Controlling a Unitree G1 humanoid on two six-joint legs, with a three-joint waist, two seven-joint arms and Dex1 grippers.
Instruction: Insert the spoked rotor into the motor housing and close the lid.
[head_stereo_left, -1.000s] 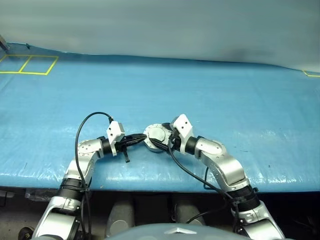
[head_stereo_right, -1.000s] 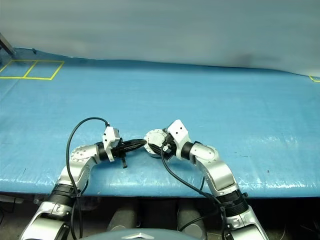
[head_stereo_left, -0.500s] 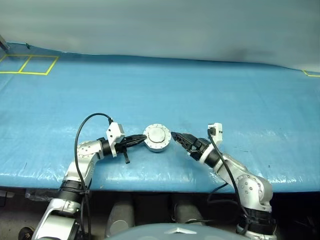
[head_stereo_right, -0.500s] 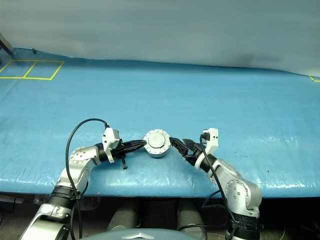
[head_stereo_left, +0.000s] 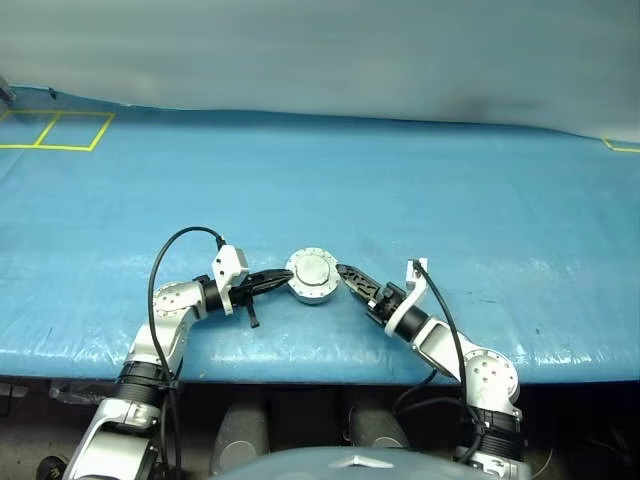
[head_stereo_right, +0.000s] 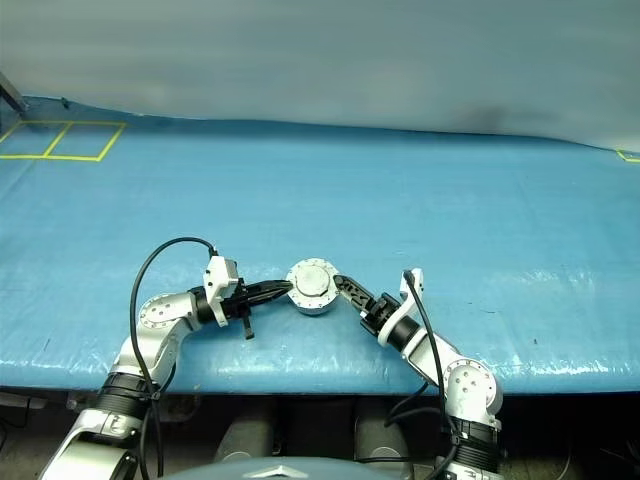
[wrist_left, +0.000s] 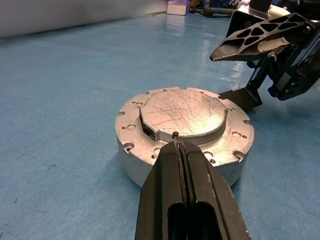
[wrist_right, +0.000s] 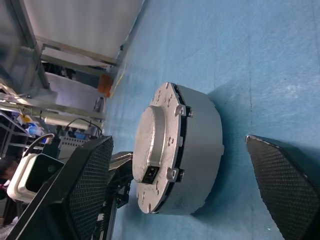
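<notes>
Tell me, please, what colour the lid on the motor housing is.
Plain silver-grey, scuffed metal, seen best in the left wrist view: the lid.

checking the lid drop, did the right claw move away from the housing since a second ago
Yes. The right claw has come off the top of the lid and now hovers open above the table to the right of the motor housing, which stayed put.

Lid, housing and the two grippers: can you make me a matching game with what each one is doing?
Things:
1. lid
2. motor housing
3. left gripper
4. right gripper

States:
A. fingers wide open beside the housing
B. fingers shut, tips at the lid's rim
C. sits on top of the housing
D. stands on the blue table

Pairs: 1-C, 2-D, 3-B, 4-A
</notes>
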